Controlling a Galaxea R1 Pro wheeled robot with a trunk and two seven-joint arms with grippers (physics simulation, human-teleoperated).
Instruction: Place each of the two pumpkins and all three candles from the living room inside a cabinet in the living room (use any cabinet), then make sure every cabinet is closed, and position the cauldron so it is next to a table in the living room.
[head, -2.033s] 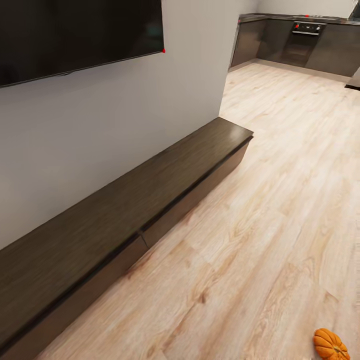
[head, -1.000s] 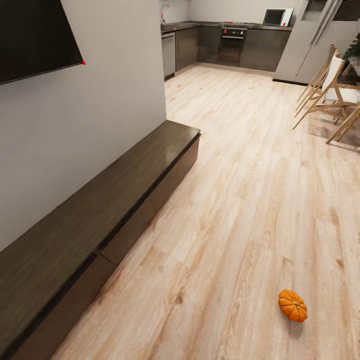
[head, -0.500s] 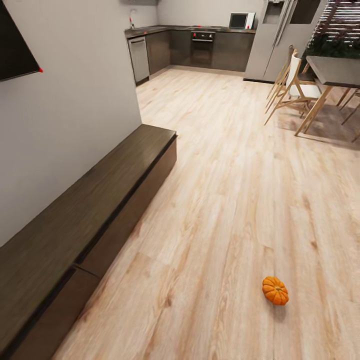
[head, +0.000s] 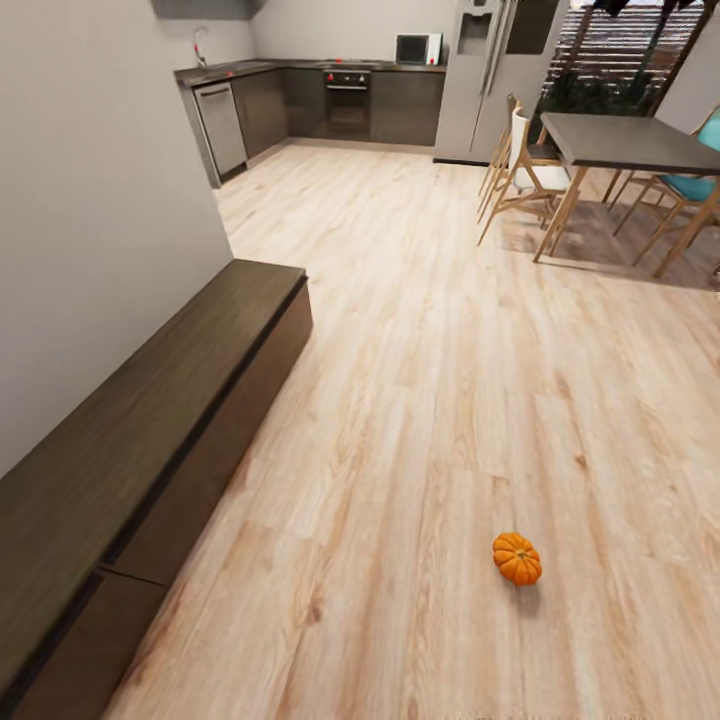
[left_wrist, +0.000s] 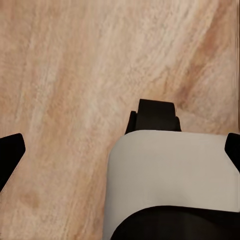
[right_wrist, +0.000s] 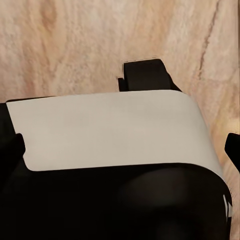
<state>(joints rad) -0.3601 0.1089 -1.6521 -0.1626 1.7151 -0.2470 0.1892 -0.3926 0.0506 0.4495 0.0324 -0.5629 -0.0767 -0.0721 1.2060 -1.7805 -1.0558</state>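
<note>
Small bright orange ribbed pumpkin (head: 517, 558) lying alone on the light wood plank floor (head: 430, 380), well apart from the long low dark brown wood-grain cabinet (head: 150, 440) along the grey wall (head: 90, 200), drawer fronts flush and shut. Farther off, grey kitchen cupboards (head: 300, 100), a steel fridge (head: 485, 75) and a dark dining tabletop (head: 630, 140) with wooden chairs (head: 520, 165). Left tool (left_wrist: 120, 150) over bare planks, black fingertips (left_wrist: 10, 150) at the picture's edges, set wide apart, holding nothing. Right tool (right_wrist: 120, 145) likewise over floor, fingertips (right_wrist: 234, 147) spread, empty.
</note>
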